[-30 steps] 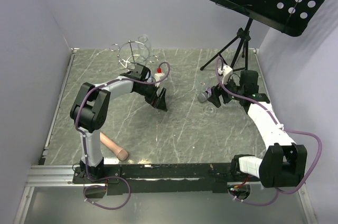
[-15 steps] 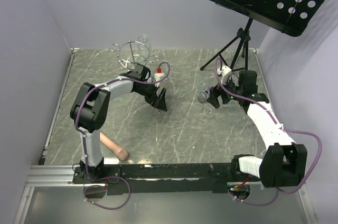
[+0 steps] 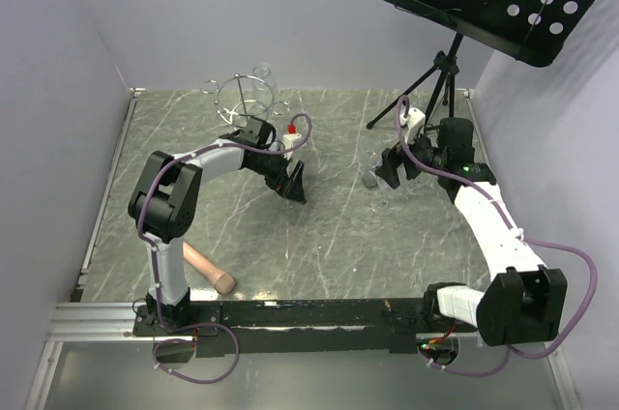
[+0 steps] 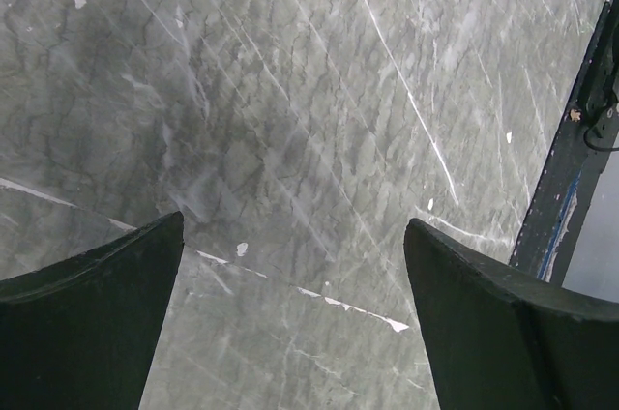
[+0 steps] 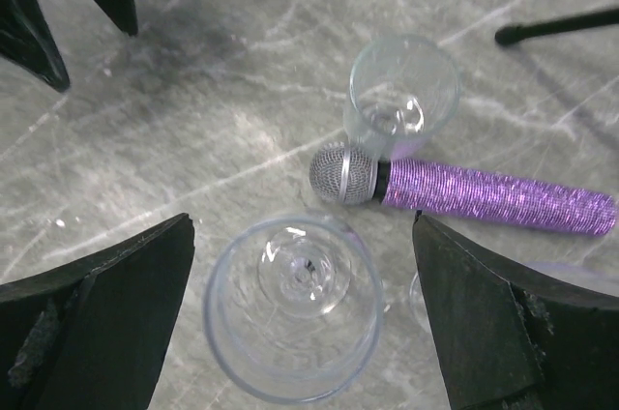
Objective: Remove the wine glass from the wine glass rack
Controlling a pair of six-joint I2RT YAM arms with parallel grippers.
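Right pincer: I am holding it spread wide and pinching nothing. The wine glass is standing upright on the grey marbled table, right between my two fingers. I am looking straight down into its bowl. A gap is showing on either side of the rim, so neither finger is touching it.

Just beyond the glass a purple microphone is lying flat, its mesh head just beside the rim. Past the head a second, narrower glass is standing; I cannot tell whether the two are touching. Farther out, a leg of the black music stand is resting on the table.

The wine glass rack is standing well apart from the glass, at the table's far left. My left pincer is hovering between them, spread over the table and gripping nothing.
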